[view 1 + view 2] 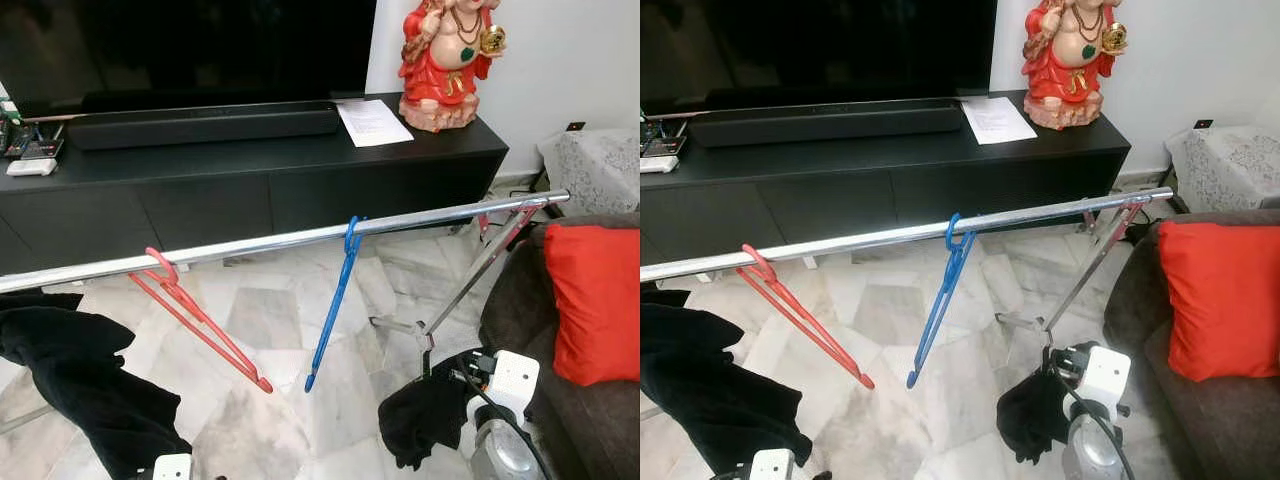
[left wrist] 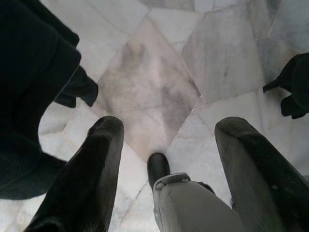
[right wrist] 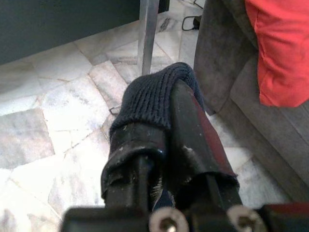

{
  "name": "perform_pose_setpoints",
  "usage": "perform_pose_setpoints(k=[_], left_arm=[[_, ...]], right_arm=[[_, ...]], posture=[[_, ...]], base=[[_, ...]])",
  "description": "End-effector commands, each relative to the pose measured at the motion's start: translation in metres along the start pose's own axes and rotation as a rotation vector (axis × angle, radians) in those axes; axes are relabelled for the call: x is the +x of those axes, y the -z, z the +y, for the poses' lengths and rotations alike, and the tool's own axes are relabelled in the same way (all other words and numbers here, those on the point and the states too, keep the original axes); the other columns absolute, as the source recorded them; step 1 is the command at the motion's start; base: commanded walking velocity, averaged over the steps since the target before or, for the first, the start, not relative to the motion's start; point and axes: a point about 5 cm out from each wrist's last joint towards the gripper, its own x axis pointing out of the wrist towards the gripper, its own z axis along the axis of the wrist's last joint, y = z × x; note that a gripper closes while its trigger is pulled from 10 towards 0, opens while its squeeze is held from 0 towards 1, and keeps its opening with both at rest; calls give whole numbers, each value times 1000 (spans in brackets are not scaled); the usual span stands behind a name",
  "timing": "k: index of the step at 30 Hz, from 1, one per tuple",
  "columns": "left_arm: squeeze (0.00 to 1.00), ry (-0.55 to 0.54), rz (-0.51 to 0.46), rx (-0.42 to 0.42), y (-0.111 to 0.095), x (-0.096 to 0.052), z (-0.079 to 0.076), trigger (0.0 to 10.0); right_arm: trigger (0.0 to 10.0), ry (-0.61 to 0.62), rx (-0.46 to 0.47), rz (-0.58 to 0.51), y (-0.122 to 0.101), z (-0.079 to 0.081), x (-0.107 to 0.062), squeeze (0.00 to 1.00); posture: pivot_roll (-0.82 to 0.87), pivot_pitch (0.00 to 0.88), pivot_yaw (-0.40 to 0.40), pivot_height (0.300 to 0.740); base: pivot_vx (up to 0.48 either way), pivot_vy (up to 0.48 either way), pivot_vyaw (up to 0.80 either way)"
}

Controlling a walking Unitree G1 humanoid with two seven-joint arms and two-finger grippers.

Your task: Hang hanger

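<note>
Right gripper (image 3: 166, 159) is clamped on a dark knit cloth (image 1: 425, 415), soft and limp. Left gripper (image 2: 166, 164) gapes empty; the light, stiff blue hanger (image 1: 335, 305) hangs up ahead — take its hook.

Head stereo pair: high, looking forward and down over the chrome rail (image 1: 300, 238) toward the far black TV cabinet (image 1: 250, 170); both eyes share rail, cabinet and marble floor (image 1: 270, 320), slightly offset sideways.
Left wrist camera: low, faces straight down at the floor, close.
Right wrist camera: low, very near its own fingers, facing the sofa (image 3: 231, 72) on the right.
</note>
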Motion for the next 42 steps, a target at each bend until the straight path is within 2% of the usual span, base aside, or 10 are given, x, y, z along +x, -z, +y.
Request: perform_pose_setpoints(k=[1,8,10,15,16,17,18,26,35,42], left_arm=[[0,25,19,27,7,-3,-1,10000],[0,51,10,61,6,-4,0,10000],[0,48,-1,118,4,-4,1,10000],[0,-21,-37,81,4,-7,6,10000],[0,-7,-229,94,-37,5,5,10000],[0,-6,-362,113,-71,10,5,10000],[0,-13,-525,132,-109,8,4,10000],[0,-46,-640,104,-121,-9,2,10000],[0,-93,-659,94,-118,-38,9,10000],[0,-5,-737,115,-149,-64,3,10000]], right_arm=[[10000,0,-8,11,2,-2,0,0],[10000,-4,0,20,6,3,-3,0],[10000,-8,0,26,8,4,-4,0],[10000,-3,1,26,9,2,-5,0],[10000,-2,0,28,10,2,-5,0],[10000,-2,-1,29,10,1,-6,0],[10000,-1,-3,32,11,0,-6,0],[10000,-11,-9,43,14,1,-8,0],[10000,-15,-17,52,17,-1,-10,0],[10000,-19,-24,55,15,-1,-7,0]], posture=[[-24,159,-36,740],[-28,144,-19,740],[-32,139,-13,740],[-37,129,-5,740],[-37,129,-5,740],[-37,128,-5,740],[-34,124,-7,740],[-30,110,-9,740],[-22,115,-12,740],[-8,139,-21,740]], base=[[0,0,0],[0,0,0],[0,0,0],[0,0,0],[0,0,0],[0,0,0],[0,0,0],[0,0,0],[0,0,0],[0,0,0]])
